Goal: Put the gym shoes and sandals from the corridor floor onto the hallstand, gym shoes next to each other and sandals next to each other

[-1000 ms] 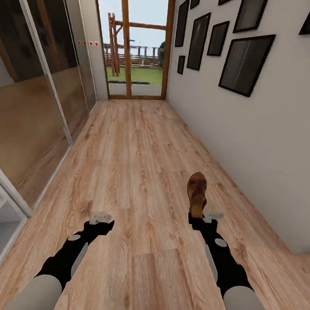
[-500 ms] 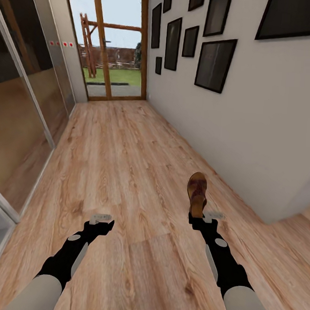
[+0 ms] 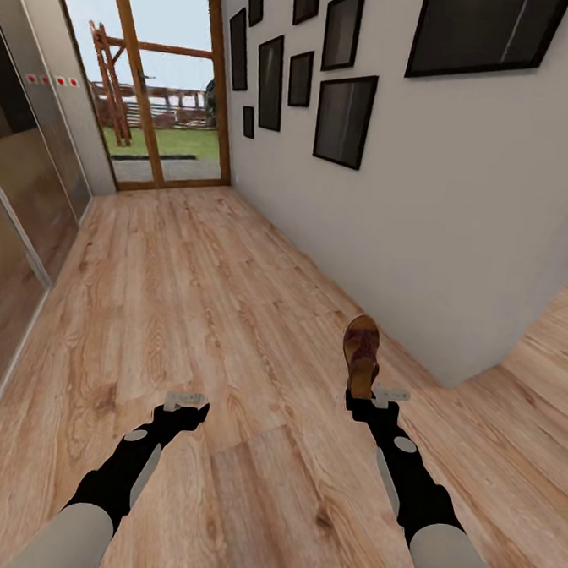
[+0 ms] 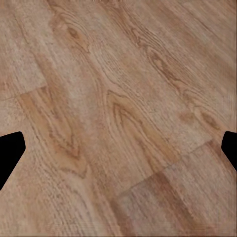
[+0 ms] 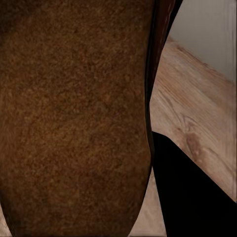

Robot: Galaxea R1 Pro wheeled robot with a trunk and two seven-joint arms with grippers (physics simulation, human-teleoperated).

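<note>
Robot has swung right along the corridor floor (image 3: 189, 311) | right end effector (image 3: 369, 398) still clamped on sandal (image 3: 361, 349), 1 o'clock | left end effector (image 3: 184, 402) apart, empty | hallstand yet to be reached.

We find no readable text, label, brand, number or sign anywhere. The dark framed pictures (image 3: 344, 119) on the corridor wall show blank, glossy faces with no lettering. On the glass panel (image 3: 43, 123) at the left edge of the head view sits a short row of small red marks (image 3: 51, 80); they may be stickers, but they are too small for us to read. The brown sandal (image 3: 361, 355) carries no visible logo.
</note>
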